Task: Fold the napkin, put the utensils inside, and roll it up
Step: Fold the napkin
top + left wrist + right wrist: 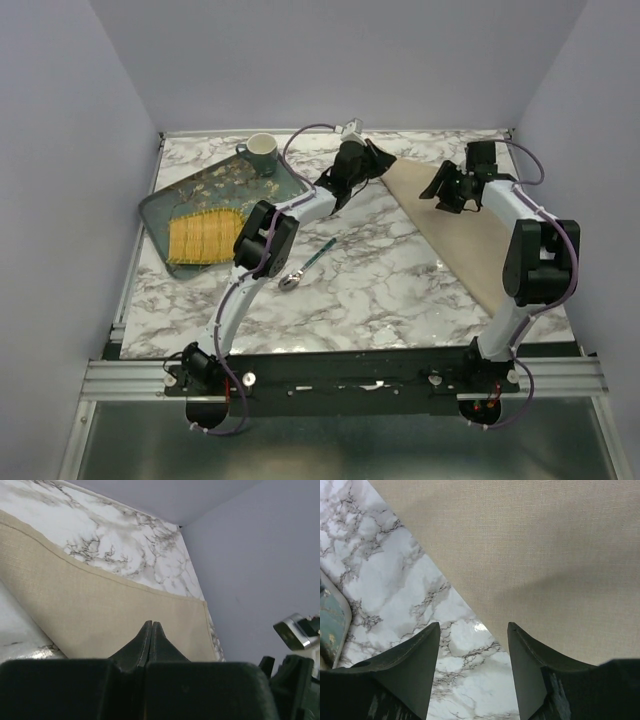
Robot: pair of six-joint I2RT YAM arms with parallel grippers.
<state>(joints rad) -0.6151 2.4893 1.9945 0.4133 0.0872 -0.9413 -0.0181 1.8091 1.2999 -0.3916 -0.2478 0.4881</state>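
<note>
We judge folding underway: left pincer (pixel 151 624) hovers shut and empty above the plain beige cloth napkin (pixel 470 232), right pincer (pixel 473 626) hangs released; next, pinch an edge.

**A:** How is the left arm (pixel 245 285) sitting?

**B:** It is reaching from the near edge of the bench (pixel 390 290) diagonally toward the middle of the far edge, and it is bending at the elbow about halfway across.

**A:** And the left pincer (pixel 151 626)?

**B:** Its fingers are pressing tip to tip, with no gap showing in the wrist view.

**A:** What about the right arm (pixel 535 255)?

**B:** It is standing along the right edge, folding at the elbow, with the forearm running toward the far right corner and the wrist turning inward.

**A:** The right pincer (pixel 473 630)?

**B:** It is pointing down at the bench with its fingers spread wide and is gripping nothing.
</note>
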